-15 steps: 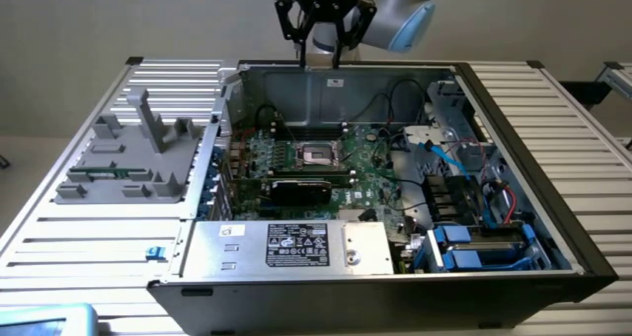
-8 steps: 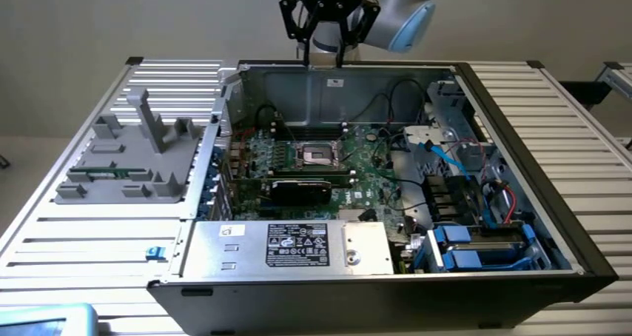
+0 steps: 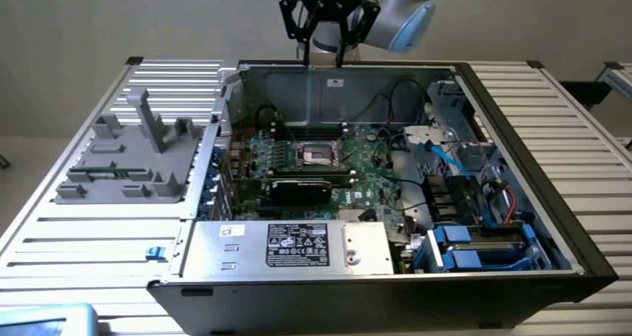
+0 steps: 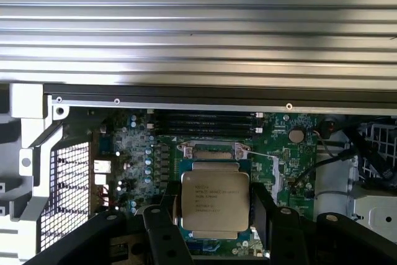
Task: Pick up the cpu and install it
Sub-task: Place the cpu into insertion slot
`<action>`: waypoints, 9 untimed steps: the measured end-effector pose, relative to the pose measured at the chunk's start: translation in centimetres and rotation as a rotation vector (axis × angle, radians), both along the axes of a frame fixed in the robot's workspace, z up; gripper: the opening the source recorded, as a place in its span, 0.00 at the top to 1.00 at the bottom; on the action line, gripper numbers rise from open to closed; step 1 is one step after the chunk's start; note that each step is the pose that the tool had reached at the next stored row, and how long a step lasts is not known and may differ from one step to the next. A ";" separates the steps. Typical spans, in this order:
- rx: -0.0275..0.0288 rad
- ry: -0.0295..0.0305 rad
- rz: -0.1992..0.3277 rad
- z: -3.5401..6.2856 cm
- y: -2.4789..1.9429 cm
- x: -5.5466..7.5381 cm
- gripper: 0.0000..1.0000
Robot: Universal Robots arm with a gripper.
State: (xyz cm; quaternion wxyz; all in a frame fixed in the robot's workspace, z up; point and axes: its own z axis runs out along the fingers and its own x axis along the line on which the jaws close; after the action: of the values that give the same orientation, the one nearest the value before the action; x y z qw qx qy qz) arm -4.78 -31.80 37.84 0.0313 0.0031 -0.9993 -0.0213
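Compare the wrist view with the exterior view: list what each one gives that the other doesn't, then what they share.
Wrist view: the printed lettering on the cpu, gripped between the black fingers of the gripper, with the socket beyond it.
Exterior view: the grey fixture tray on the exterior view's left of the open computer case, the labelled power supply, the blue drive caddies and the slatted table.
Both: the case's inside, the green motherboard and the socket.
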 end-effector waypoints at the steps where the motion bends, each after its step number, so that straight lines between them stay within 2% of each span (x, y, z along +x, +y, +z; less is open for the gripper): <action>1: 0.0000 0.0000 0.000 0.00 0.00 0.0 0.44; 5: 0.0000 0.0002 -0.003 0.00 0.00 0.0 0.44; 9: 0.0000 -0.0018 -0.054 0.00 0.00 0.0 0.44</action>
State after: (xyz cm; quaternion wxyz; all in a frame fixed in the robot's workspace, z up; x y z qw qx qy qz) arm -4.77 -31.80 37.84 0.0298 -0.0239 -0.9990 -0.0221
